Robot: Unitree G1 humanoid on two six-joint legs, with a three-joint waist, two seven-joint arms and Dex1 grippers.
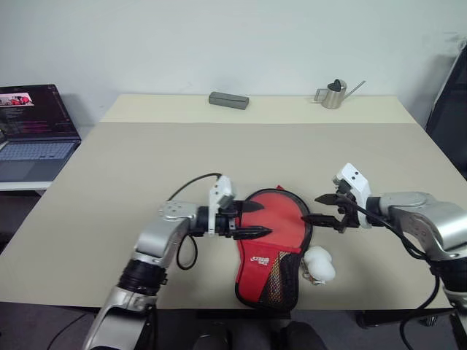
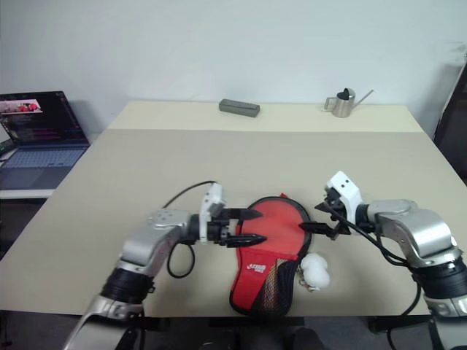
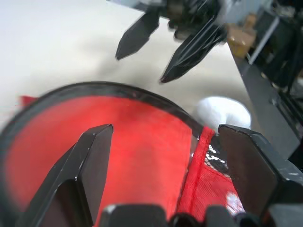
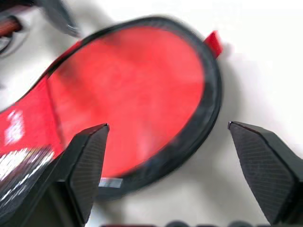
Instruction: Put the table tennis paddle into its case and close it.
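Between the left end effector (image 1: 248,224) and the right end effector (image 1: 321,209), both spread wide and holding nothing, the case (image 1: 273,248) lies flat on the surface (long axis running toward the robot), about equally near both.

a beige table (image 1: 109,189) carries the case (image 1: 273,248), red side up, lying flat near the front edge. a white crumpled lump (image 1: 319,265) sits just beside its narrow end. at the far edge lie a grey block (image 1: 228,100) and a small metal watering can (image 1: 334,95)
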